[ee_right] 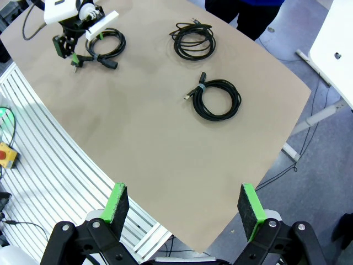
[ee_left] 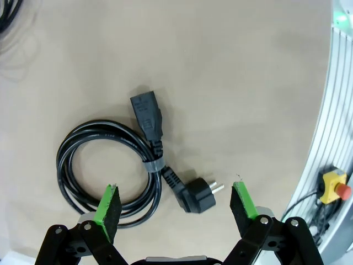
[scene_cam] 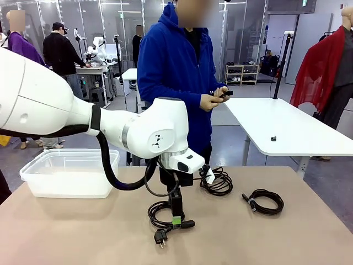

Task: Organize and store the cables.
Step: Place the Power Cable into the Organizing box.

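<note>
**Left hand.** My left hand [ee_left: 175, 201] is spread wide and pinches nothing. It points straight down at the desk [scene_cam: 83, 232] over the power cable [ee_left: 150, 160].
- In the left wrist view, the round-pin plug [ee_left: 197, 194] lies on the desk between my two green pads, nearer the pad at 3 o'clock.
- The coil's ring lies at 9 to 10 o'clock from the plug. The pad [ee_left: 110, 204] on that side stands in front of the ring's lower arc. I cannot tell whether it touches.
- The block connector [ee_left: 146, 113] points to 12 o'clock, clear of both pads.

**Right hand.** My right hand [ee_right: 183, 201] is also spread and holds nothing. It hangs high above the near edge of the desk, well apart from every cable.

**Cable positions, front view, 12 o'clock at the person.**
- The power cable lies near the 6 o'clock edge, under my left hand.
- A second cable [scene_cam: 227, 185], loosely coiled, lies at 1 o'clock from my left hand, near the far edge.
- A third cable [ee_right: 203, 88], coiled and tied, lies at 3 o'clock, apart from the other two.

**Other items.** A clear plastic bin [scene_cam: 66, 185] stands at 10 o'clock on the desk. The person [scene_cam: 171, 72] stands at 12 o'clock, both hands on a small dark object.
</note>
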